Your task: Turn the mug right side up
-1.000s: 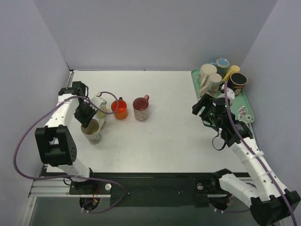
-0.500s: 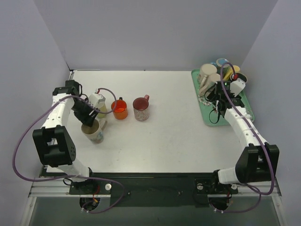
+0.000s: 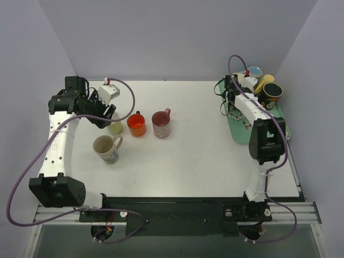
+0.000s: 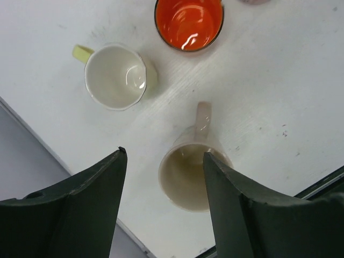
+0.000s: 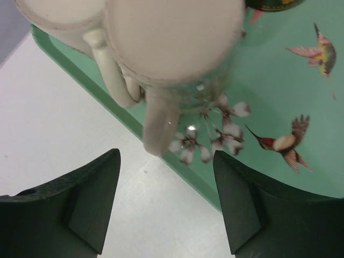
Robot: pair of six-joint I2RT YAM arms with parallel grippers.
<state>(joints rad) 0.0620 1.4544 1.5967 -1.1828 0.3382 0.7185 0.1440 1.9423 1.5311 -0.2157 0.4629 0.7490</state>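
A beige mug point(image 4: 193, 177) point(image 3: 106, 148) stands upright on the white table, mouth up, handle pointing away. High above it my left gripper point(image 4: 164, 153) point(image 3: 104, 115) is open and holds nothing. My right gripper point(image 5: 166, 153) point(image 3: 231, 103) hangs open over the near left edge of the green tray point(image 5: 279, 172). Just ahead of it a cream mug point(image 5: 172, 37) stands upside down on the tray, base toward the camera, its handle point(image 5: 158, 129) reaching to the tray's rim. A second upturned cream mug point(image 5: 59, 16) stands beside it.
Upright on the table are a pale yellow mug point(image 4: 115, 77) point(image 3: 114, 127), an orange mug point(image 4: 189, 21) point(image 3: 136, 125) and a speckled dark red mug point(image 3: 160, 124). A dark mug point(image 3: 271, 91) and a yellow and blue one point(image 3: 255, 72) crowd the tray's far end.
My left gripper opened, let go of the beige mug and rose away from it. The right arm swung out over the tray's mugs.
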